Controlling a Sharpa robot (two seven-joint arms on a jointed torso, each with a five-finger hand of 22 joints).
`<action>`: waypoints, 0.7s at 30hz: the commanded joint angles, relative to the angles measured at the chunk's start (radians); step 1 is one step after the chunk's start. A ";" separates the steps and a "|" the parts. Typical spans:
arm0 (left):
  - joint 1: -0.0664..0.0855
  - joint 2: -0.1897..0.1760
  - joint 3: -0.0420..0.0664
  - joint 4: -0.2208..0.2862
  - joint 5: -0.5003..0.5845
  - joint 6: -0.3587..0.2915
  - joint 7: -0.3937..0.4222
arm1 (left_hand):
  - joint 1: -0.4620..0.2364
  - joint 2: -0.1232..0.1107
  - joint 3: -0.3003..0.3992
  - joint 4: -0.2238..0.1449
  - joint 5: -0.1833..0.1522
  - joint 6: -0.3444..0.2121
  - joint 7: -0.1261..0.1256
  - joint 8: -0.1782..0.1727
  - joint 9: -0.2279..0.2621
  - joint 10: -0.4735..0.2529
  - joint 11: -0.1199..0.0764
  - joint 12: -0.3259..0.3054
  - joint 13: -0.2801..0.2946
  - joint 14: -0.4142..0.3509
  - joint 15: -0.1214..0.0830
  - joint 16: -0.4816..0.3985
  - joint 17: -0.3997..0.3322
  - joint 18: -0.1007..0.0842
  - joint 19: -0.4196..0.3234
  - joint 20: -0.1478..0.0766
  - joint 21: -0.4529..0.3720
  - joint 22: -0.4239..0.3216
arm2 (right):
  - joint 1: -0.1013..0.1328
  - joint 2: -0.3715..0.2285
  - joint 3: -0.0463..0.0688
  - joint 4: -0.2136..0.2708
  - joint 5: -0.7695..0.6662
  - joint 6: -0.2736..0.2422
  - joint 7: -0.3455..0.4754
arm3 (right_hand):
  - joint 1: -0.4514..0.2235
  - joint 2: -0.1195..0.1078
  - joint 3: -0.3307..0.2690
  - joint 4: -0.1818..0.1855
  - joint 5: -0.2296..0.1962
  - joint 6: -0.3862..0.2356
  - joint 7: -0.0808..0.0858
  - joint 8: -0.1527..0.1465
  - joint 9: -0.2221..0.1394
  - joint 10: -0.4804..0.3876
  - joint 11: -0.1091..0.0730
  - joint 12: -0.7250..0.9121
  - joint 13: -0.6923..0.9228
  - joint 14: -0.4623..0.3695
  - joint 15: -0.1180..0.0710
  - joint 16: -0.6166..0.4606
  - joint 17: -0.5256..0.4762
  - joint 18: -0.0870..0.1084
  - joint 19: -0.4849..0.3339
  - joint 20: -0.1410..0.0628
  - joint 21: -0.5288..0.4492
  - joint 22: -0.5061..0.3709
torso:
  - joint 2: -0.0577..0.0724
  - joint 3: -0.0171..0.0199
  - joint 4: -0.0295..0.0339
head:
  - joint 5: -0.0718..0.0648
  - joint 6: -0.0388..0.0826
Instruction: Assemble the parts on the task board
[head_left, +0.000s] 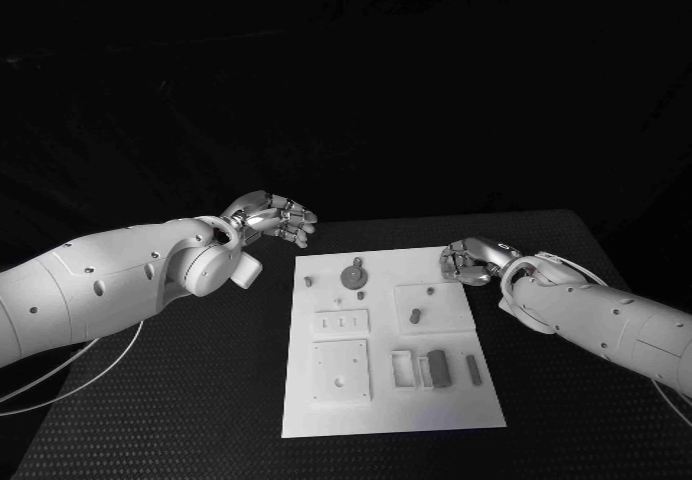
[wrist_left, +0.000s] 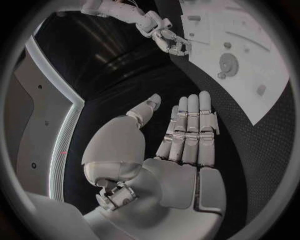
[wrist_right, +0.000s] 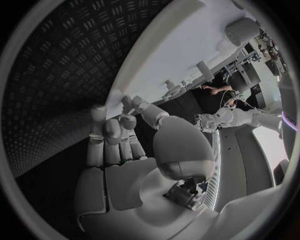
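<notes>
The white task board (head_left: 335, 302) lies in the middle of the black table. On it are a grey gear (head_left: 353, 274), a small grey piece (head_left: 415, 315) on a raised square, and two dark blocks (head_left: 438, 366) near the front. My left hand (head_left: 274, 218) hovers off the board's far left corner, fingers partly curled and holding nothing; the left wrist view shows this hand (wrist_left: 181, 145) part open, with the gear (wrist_left: 229, 62) beyond it. My right hand (head_left: 473, 260) is at the board's far right corner, empty, its fingers (wrist_right: 112, 135) by the board's edge (wrist_right: 181, 50).
Raised white plates (head_left: 342, 370) and a slotted holder (head_left: 402, 368) stand on the board's near half. Black ribbed table (head_left: 188, 400) surrounds the board on all sides. A cable (head_left: 58, 375) hangs under my left arm.
</notes>
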 joint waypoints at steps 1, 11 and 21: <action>0.001 0.000 0.001 0.002 -0.002 0.011 0.006 | -0.008 0.002 0.000 0.003 -0.002 0.001 0.004 -0.004 -0.001 -0.009 0.000 -0.005 0.002 -0.002 0.006 -0.006 0.002 0.011 -0.002 0.003 -0.005 0.001 | 0.000 0.001 0.000 0.001 -0.016 -0.017 -0.009 | -0.001 0.012 0.003 -0.007 0.003 0.217 -0.035 0.007 0.004 -0.029 -0.039 0.001 -0.001 0.003 -0.014 0.005 0.002 0.014 0.000 -0.008 0.006 0.018 | 0.000 0.0001 0.0006 | 0.000 -0.001; 0.001 -0.001 0.001 0.003 -0.002 0.014 0.004 | -0.009 0.003 0.000 0.004 -0.002 0.004 0.003 -0.003 0.000 -0.006 -0.001 -0.005 0.003 -0.001 0.006 -0.008 0.003 0.011 -0.002 0.003 -0.006 0.002 | 0.000 -0.001 0.000 0.005 -0.029 -0.048 -0.025 | 0.008 0.019 0.004 -0.011 0.003 0.227 -0.040 0.014 0.019 -0.015 -0.045 0.003 -0.002 0.013 -0.020 0.007 0.002 0.014 0.008 -0.014 0.011 0.019 | 0.000 0.0005 -0.0002 | 0.001 -0.003; 0.001 -0.003 0.001 0.005 -0.006 0.013 0.002 | -0.010 0.002 0.000 0.004 -0.002 0.004 0.003 -0.003 0.000 -0.006 -0.001 -0.005 0.004 -0.001 0.006 -0.009 0.004 0.011 -0.002 0.003 -0.007 0.002 | 0.000 -0.006 0.000 0.020 -0.034 -0.072 -0.039 | 0.014 0.020 0.006 -0.012 0.003 0.236 -0.044 0.017 0.028 -0.004 -0.049 0.004 -0.003 0.028 -0.024 0.009 0.010 0.014 0.014 -0.019 0.014 0.019 | 0.000 0.0011 -0.0009 | -0.001 -0.003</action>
